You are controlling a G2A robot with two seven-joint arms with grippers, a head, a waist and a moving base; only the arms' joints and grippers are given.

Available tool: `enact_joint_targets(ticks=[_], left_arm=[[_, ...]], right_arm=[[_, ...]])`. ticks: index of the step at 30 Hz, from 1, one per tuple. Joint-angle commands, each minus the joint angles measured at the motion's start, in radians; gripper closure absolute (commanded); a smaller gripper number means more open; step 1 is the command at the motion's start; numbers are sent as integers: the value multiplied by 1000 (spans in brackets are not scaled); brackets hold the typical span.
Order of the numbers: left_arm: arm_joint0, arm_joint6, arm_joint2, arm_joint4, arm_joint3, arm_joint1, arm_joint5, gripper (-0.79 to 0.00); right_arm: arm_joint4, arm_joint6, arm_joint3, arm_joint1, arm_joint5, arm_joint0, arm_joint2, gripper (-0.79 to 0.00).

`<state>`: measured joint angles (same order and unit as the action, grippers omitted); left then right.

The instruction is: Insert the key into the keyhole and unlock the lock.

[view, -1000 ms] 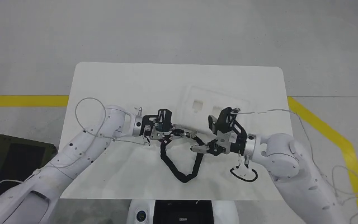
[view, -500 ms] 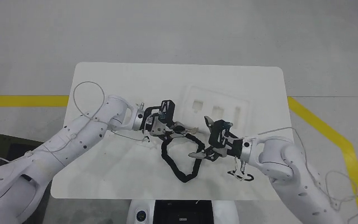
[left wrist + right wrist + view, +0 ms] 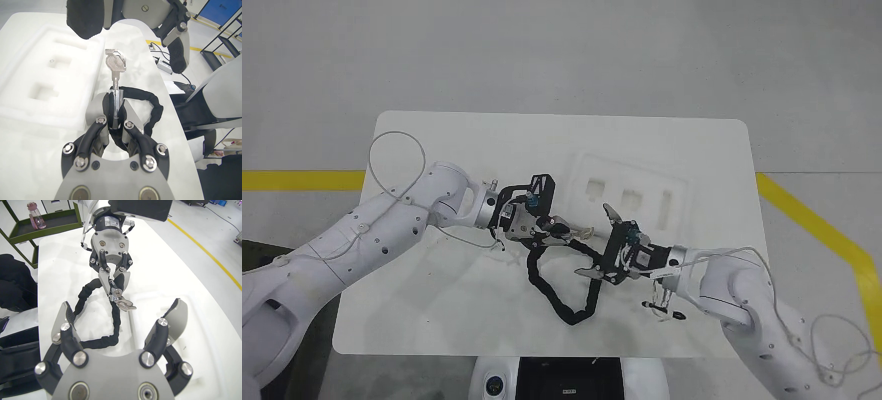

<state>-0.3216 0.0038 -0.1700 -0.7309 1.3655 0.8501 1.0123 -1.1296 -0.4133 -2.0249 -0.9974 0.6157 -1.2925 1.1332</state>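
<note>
The lock (image 3: 115, 292) was gripped by its chrome cylinder in the closed jaws of the left gripper (image 3: 115, 106), above the tabletop (image 3: 442, 150). The key (image 3: 115, 63) was seated in its keyhole. The right gripper (image 3: 121, 305) was held near the key head, untouching, jaws spread wide. The black chain (image 3: 113, 340) was looped on the tabletop beside a white foam tray (image 3: 632, 190).
</note>
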Motion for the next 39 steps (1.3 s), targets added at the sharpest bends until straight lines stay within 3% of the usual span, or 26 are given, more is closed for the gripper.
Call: enact_joint_targets(ticks=[1, 7, 10, 12, 19, 23, 26, 39], left_arm=[[0, 0, 0, 0, 0, 0, 0, 0], [0, 0, 0, 0, 0, 0, 0, 0], [0, 0, 0, 0, 0, 0, 0, 0], [0, 0, 0, 0, 0, 0, 0, 0], [0, 0, 0, 0, 0, 0, 0, 0], [0, 0, 0, 0, 0, 0, 0, 0], [0, 0, 0, 0, 0, 0, 0, 0], [0, 0, 0, 0, 0, 0, 0, 0]], right_arm=[[-30, 10, -3, -2, -11, 4, -7, -646], [-92, 19, -2, -6, -23, 17, -28, -496], [-111, 16, 2, -8, -26, 24, -34, -468], [-119, 14, 6, -9, -29, 28, -35, -385], [-139, 10, 17, -12, -33, 38, -41, -271], [-136, 9, 18, -14, -29, 42, -45, -142], [-121, 2, 19, -16, -30, 44, -45, 0], [127, -226, 18, -27, -135, 70, -48, 0]])
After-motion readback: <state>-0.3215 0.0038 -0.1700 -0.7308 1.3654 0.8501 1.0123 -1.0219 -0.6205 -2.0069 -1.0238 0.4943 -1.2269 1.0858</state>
